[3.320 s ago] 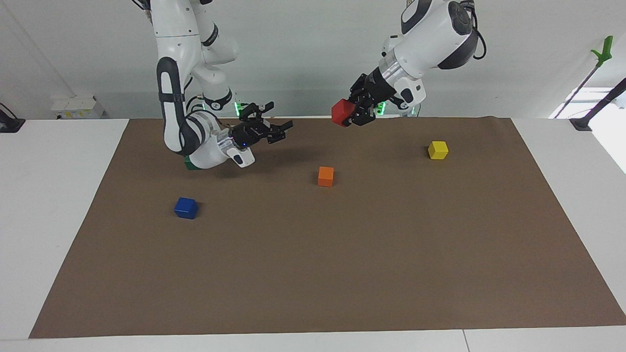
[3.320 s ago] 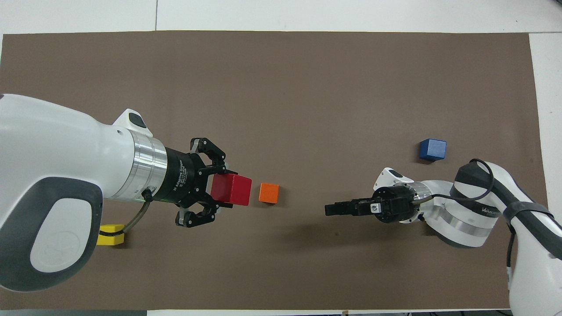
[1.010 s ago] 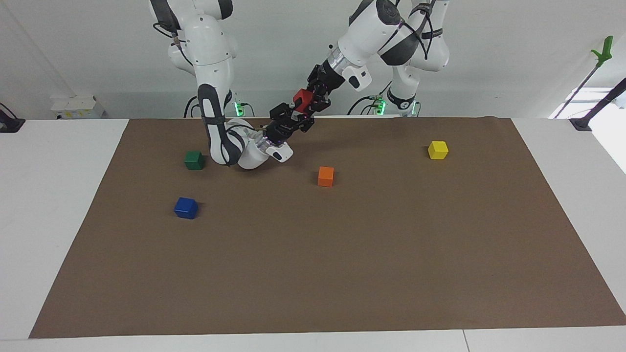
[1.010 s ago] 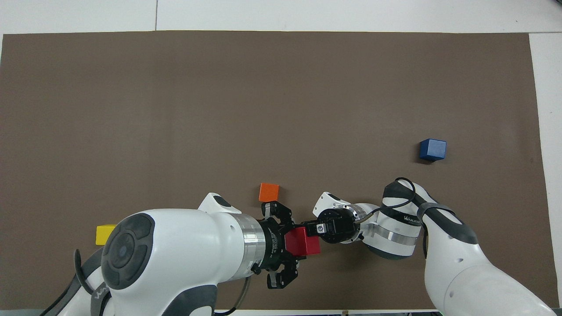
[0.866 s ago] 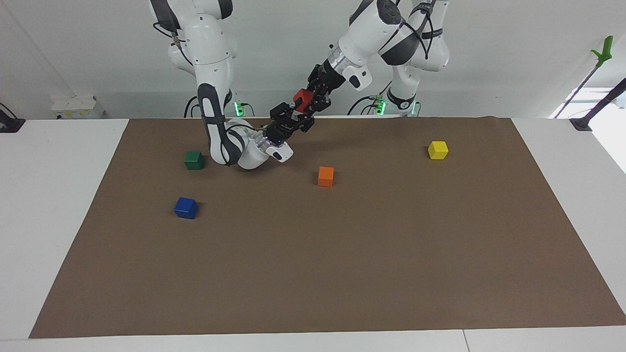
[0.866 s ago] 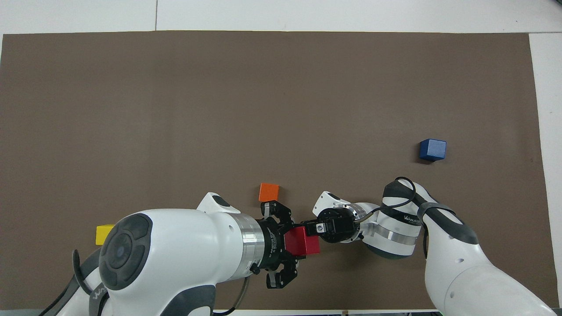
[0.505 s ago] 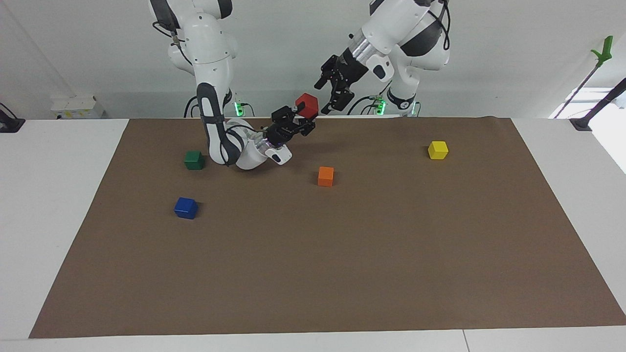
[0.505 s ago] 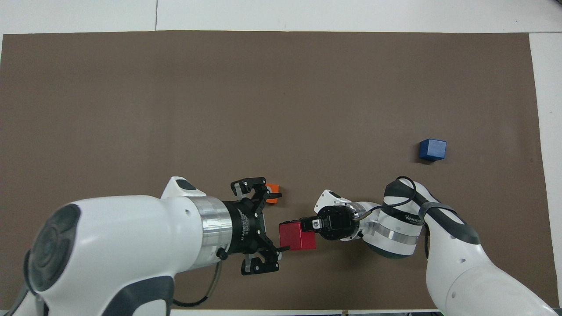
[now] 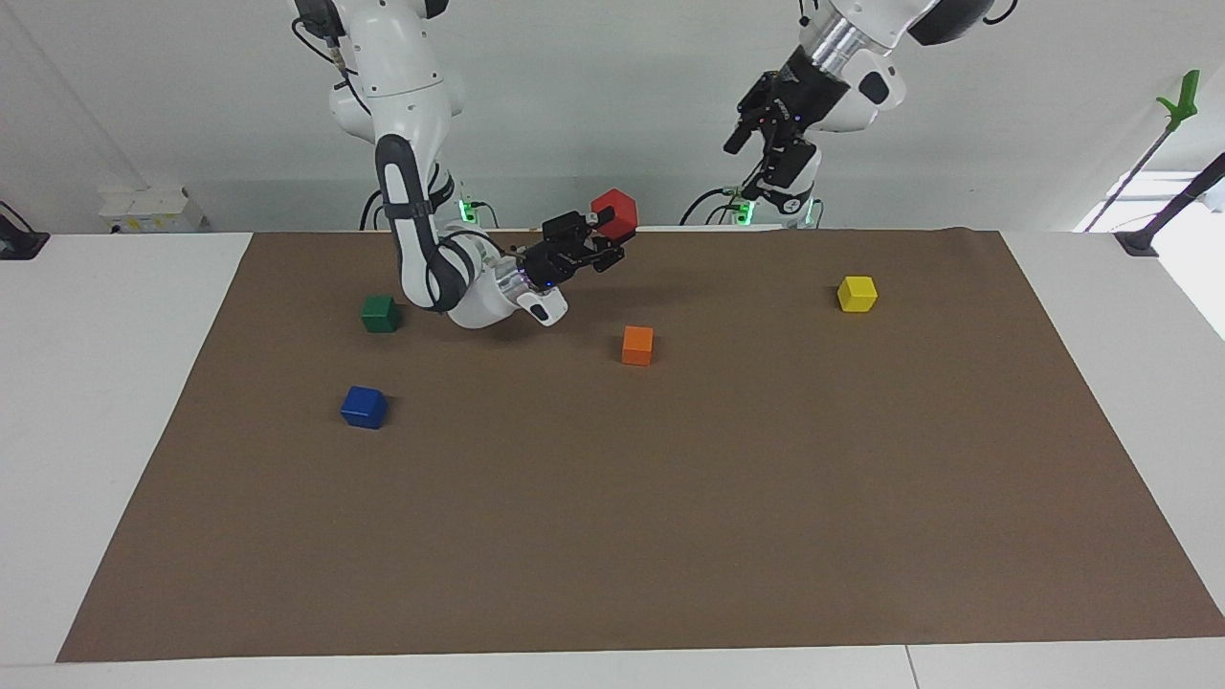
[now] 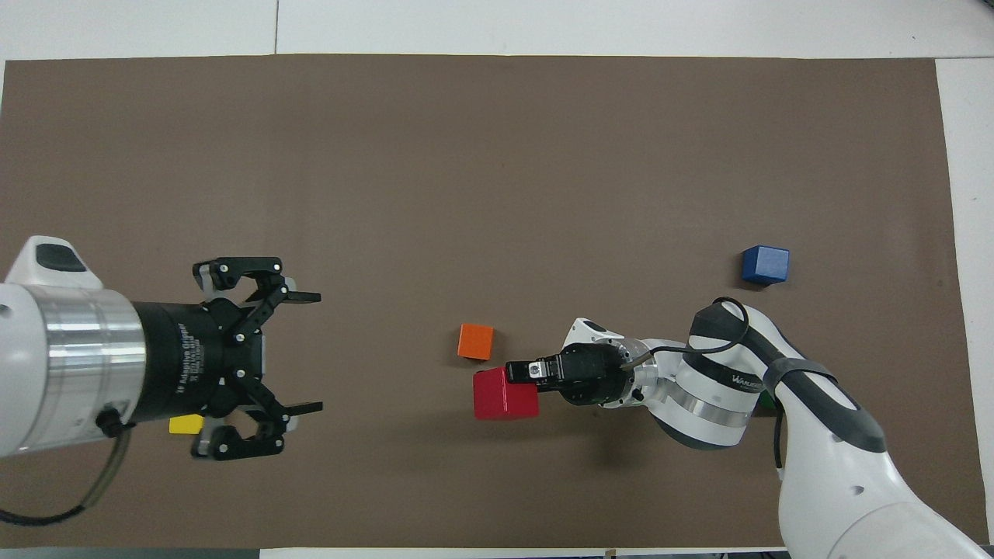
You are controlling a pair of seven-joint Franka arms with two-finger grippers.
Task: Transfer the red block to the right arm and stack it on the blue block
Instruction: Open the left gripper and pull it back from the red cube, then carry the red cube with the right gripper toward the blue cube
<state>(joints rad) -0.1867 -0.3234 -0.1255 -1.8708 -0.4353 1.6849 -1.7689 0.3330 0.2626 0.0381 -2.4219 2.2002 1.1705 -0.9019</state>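
Red block [image 9: 613,212], held aloft in the right gripper [image 9: 598,247], whose fingers are clamped on it; in the overhead view it hangs at about five o'clock from the orange block [image 10: 475,341]. A second earlier both grippers gripped it together. The left gripper [image 10: 299,351] has since let go and drawn back, raised, fingers spread wide and empty. By this evidence the handover is complete; carrying and stacking remain. Blue block [image 10: 765,264] sits bare on the brown mat [image 10: 497,155], at about two o'clock from the red block, overhead. Legible writing: "Adaptive Gripper" on the left gripper's collar.
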